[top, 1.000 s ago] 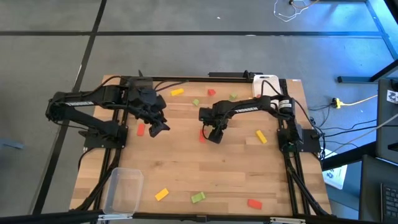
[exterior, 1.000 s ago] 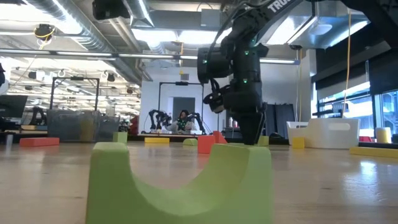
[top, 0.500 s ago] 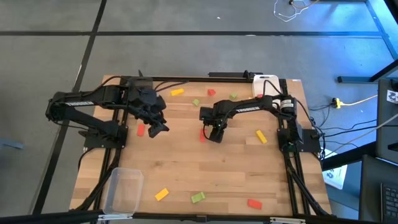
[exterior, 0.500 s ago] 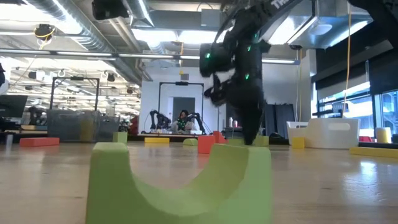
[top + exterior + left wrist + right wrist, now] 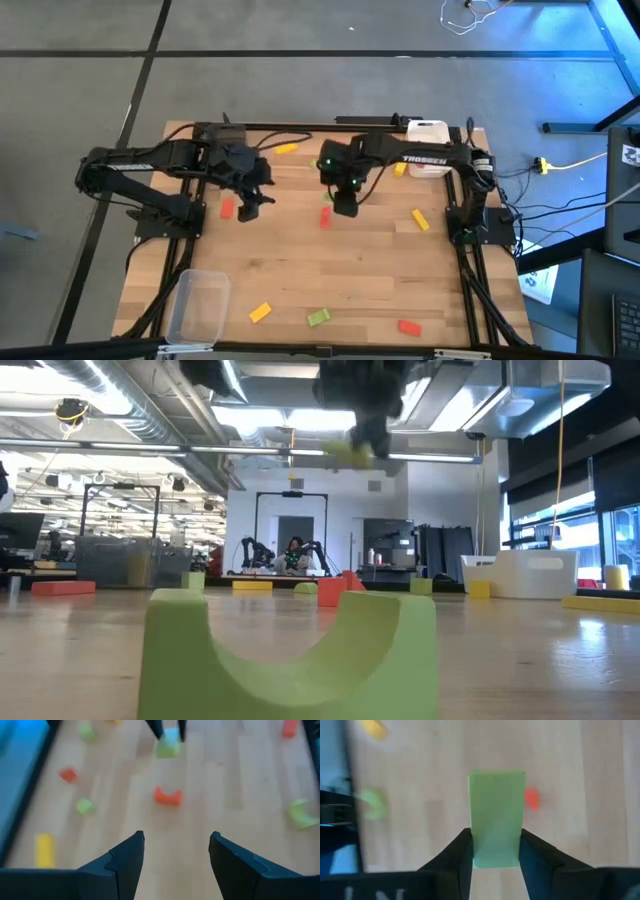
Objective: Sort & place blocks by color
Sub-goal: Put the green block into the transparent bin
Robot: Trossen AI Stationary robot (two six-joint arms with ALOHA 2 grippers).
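Green block (image 5: pixel 496 817) is up off the table now, pinched between the right gripper (image 5: pixel 495 851) fingers and lifted clear above the red block (image 5: pixel 325 219) (grasp done, carry next); left gripper (image 5: pixel 175 851) waits spread, hovering nearby.

Even overhead light; wrist views blurred; ceiling lamps (image 5: pixel 255 420) glare.
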